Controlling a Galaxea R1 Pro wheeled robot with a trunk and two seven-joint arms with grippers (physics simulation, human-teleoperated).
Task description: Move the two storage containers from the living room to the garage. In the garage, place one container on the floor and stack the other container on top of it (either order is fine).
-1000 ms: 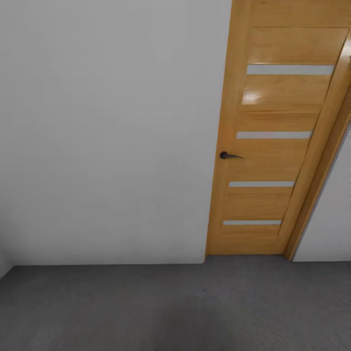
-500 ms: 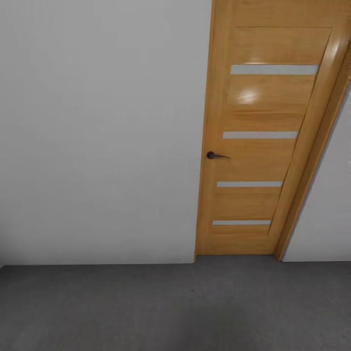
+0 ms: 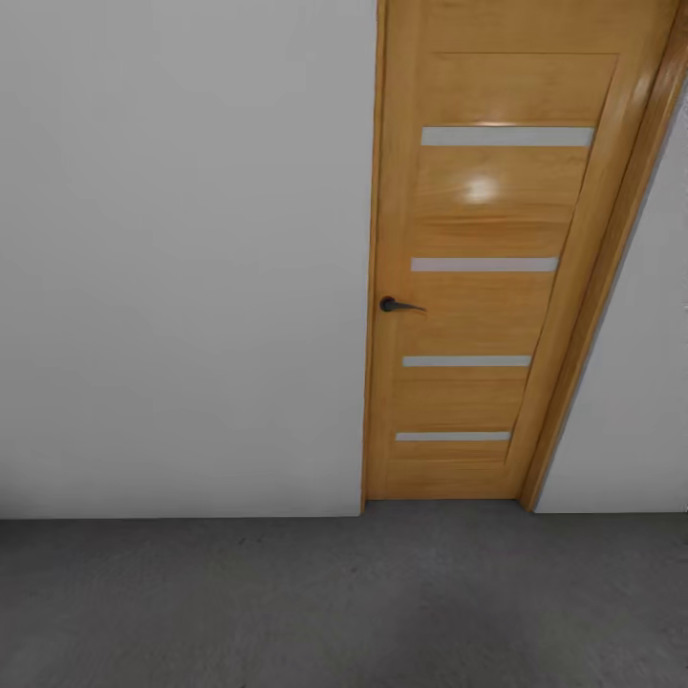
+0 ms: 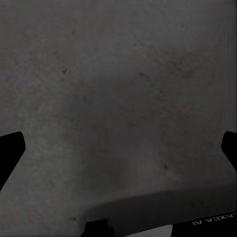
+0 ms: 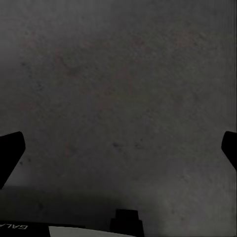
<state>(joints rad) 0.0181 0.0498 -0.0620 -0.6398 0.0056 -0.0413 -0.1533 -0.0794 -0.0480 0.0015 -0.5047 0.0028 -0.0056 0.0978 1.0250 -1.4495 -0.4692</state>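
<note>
Both the left gripper [image 4: 118,148] and right gripper [image 5: 118,148] hang spread wide, nothing between them, over the floor [image 3: 287,602] (speckled dark-grey concrete) directly beneath.

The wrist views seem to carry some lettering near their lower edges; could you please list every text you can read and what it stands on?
"AXEA AI", upside down and cut off by the frame edge, on the dark robot body in the left wrist view.
"GAL", upside down and cut off, on the dark robot body in the right wrist view.
The wooden door carries no text.

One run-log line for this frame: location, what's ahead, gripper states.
location: grey concrete floor | ahead: white wall, closed wooden door | left gripper: open, empty | right gripper: open, empty
</note>
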